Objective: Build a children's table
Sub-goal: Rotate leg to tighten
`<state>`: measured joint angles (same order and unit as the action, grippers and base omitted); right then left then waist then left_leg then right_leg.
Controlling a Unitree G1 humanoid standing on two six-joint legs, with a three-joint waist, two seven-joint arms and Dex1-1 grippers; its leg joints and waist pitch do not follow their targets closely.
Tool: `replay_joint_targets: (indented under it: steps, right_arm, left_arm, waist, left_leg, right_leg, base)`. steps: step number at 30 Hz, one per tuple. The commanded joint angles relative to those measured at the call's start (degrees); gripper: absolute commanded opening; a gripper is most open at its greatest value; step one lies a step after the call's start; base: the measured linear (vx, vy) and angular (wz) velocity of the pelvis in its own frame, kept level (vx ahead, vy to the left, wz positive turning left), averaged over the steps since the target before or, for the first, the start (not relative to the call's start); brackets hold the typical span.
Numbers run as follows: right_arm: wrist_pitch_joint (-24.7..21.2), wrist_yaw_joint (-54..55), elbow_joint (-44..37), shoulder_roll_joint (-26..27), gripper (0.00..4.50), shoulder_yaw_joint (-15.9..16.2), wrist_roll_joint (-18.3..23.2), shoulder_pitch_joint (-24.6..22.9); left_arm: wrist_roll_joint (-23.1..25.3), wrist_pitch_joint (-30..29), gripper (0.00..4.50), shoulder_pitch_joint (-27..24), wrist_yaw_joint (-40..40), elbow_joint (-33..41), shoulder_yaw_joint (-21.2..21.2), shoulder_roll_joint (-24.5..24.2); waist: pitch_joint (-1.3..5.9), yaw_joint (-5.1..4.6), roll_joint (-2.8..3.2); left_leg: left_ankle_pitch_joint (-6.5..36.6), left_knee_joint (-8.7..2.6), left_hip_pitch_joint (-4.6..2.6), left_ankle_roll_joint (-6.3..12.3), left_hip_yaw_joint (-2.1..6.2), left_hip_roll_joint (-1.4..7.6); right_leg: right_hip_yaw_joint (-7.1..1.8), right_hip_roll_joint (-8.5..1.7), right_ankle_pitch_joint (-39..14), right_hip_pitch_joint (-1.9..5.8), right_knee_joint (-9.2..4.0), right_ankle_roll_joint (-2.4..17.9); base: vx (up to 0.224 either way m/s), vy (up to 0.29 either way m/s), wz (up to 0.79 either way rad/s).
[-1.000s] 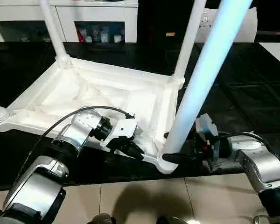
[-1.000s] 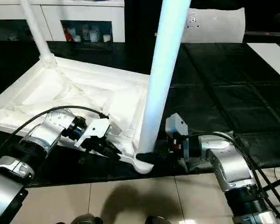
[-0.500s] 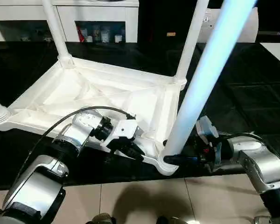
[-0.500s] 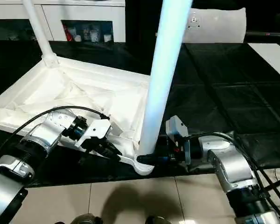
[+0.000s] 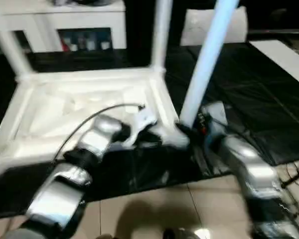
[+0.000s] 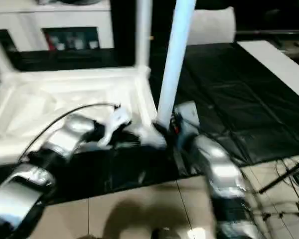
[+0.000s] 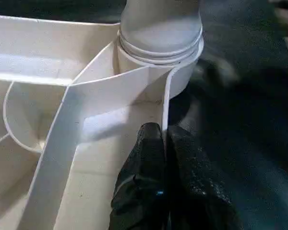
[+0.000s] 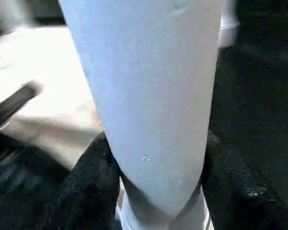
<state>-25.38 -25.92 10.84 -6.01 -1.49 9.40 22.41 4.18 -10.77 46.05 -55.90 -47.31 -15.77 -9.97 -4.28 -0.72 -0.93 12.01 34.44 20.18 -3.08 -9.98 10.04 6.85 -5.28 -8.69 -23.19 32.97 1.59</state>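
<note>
The children's table lies upside down, its ribbed top [image 5: 65,104] on a black mat. Legs stand up from its corner sockets: one at the far left [image 5: 10,50], one at the far right [image 5: 162,30], and a near-right leg [image 5: 204,59] rising past the picture's top. My left gripper [image 7: 165,132] is shut on the thin rim wall [image 7: 164,103] just beside the near-right socket [image 7: 161,52]. My right gripper [image 8: 156,143] grips the base of that near-right leg [image 8: 149,72], with one black finger [image 8: 86,182] pressed on each side of it.
White cabinets [image 5: 65,20] with glass doors stand at the back. A white object [image 5: 199,27] lies behind the legs. The black mat [image 5: 249,84] spreads right, with a flat white panel [image 5: 284,55] at its far edge. Beige tiles [image 5: 154,209] lie in front, cables [image 5: 294,174] at right.
The whole picture has swung, so the camera has moved. My right fingers have drawn in against the leg's base. My left gripper keeps its pinch on the rim.
</note>
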Motion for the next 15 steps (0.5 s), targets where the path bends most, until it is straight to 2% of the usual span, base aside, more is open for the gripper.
replay_joint_targets:
  steps: [1,3,4,5,6,7,9,11,13,14,15]
  right_arm:
    - [-1.46,2.69,2.77,7.27,1.96,6.12,1.38,2.55]
    - [-1.18,5.47,4.8,8.97,1.96,5.21,0.85,4.08]
    - [-1.0,7.18,6.01,10.24,1.96,4.41,0.54,5.06]
    - [-1.0,7.18,6.01,10.24,1.96,4.41,0.54,5.06]
    - [-0.65,7.74,6.65,10.98,2.31,3.96,0.46,5.58]
    - [0.76,7.75,6.66,11.15,2.66,3.76,-0.09,5.54]
    - [1.5,7.34,6.49,10.94,2.69,3.77,-0.27,5.3]
    - [3.24,4.9,5.25,9.26,2.79,4.51,-0.65,3.8]
    - [5.36,1.19,3.37,6.46,3.16,4.95,-0.45,1.53]
    - [6.08,-0.36,2.61,5.32,3.16,4.85,-0.22,0.63]
    - [6.77,-1.78,1.81,4.04,3.2,4.46,0.09,-0.17]
  left_arm:
    - [-3.09,-0.9,0.0,3.11,8.0,1.55,1.78,6.58]
    - [-2.76,-1.55,0.0,3.47,9.98,1.56,2.19,7.07]
    - [-2.18,-1.98,0.0,3.58,11.25,1.78,2.48,7.38]
    - [-2.18,-1.98,0.0,3.58,11.25,1.78,2.48,7.38]
    - [-1.77,-1.9,0.0,3.57,12.12,1.96,2.78,7.56]
    - [-1.46,-1.69,0.0,3.08,12.11,2.9,3.22,7.51]
    - [-1.41,-1.43,0.0,2.89,12.1,3.15,3.36,7.36]
    - [-1.23,-0.57,0.0,2.45,10.75,3.45,2.84,6.45]
    - [-1.35,0.86,0.0,1.67,8.1,3.86,2.15,5.04]
    - [-1.44,1.61,0.0,1.33,6.9,4.02,1.92,4.45]
    - [-1.41,2.14,0.0,0.98,5.71,4.11,1.65,3.68]
  waist:
    - [3.55,0.18,-0.3]
    - [3.81,0.0,-0.34]
    - [3.95,-0.1,-0.3]
    - [4.11,-0.11,-0.18]
    - [4.26,0.03,-0.24]
    - [4.41,0.13,-0.12]
    - [4.53,0.14,-0.14]
    - [4.78,0.27,-0.07]
    - [4.84,0.47,0.12]
    - [4.9,0.69,-0.05]
    - [4.75,0.83,0.29]
  left_leg:
    - [10.92,-4.22,0.28,2.11,1.4,2.42]
    - [9.29,-4.16,0.3,2.71,1.26,2.58]
    - [7.72,-4.17,0.66,3.42,1.27,2.62]
    - [6.16,-4.05,0.71,4.06,1.2,2.66]
    - [5.27,-3.99,0.58,4.53,1.12,2.65]
    - [2.66,-3.87,0.69,6.01,1.02,2.71]
    - [1.08,-3.73,0.75,7.09,0.99,2.73]
    - [-2.06,-3.43,0.65,9.46,0.96,2.86]
    - [-3.51,-3.22,0.57,11.3,0.92,2.9]
    - [-4.11,-3.04,0.7,12.6,0.88,2.9]
    - [-3.98,-3.11,0.7,12.94,0.96,3.07]
  right_leg:
    - [-2.98,-4.02,-28.36,2.92,-5.63,6.32]
    - [-3.3,-3.98,-24.39,2.94,-5.03,7.73]
    - [-3.35,-3.92,-20.68,3.22,-4.46,9.08]
    - [-3.42,-3.95,-17.54,3.35,-4.08,10.28]
    - [-3.44,-3.91,-15.89,3.4,-3.94,10.81]
    - [-3.58,-3.92,-10.56,3.63,-3.19,12.67]
    - [-3.63,-3.94,-7.48,3.75,-2.77,13.53]
    - [-3.72,-4.07,-2.31,3.84,-2.01,15.32]
    - [-3.71,-4.04,0.33,3.75,-1.69,16.32]
    - [-3.74,-4.08,1.88,3.89,-1.49,16.68]
    - [-3.72,-4.15,1.89,3.85,-1.47,16.89]
  base:
    - [0.0,0.0,0.0]
    - [0.0,0.0,0.0]
    - [0.0,0.0,0.0]
    - [0.0,0.0,0.0]
    - [0.0,0.0,0.0]
    - [0.0,0.0,0.0]
    - [0.0,0.0,0.0]
    - [0.0,0.0,0.0]
    - [0.0,0.0,0.0]
    - [0.0,0.0,0.0]
    - [0.0,0.0,0.0]
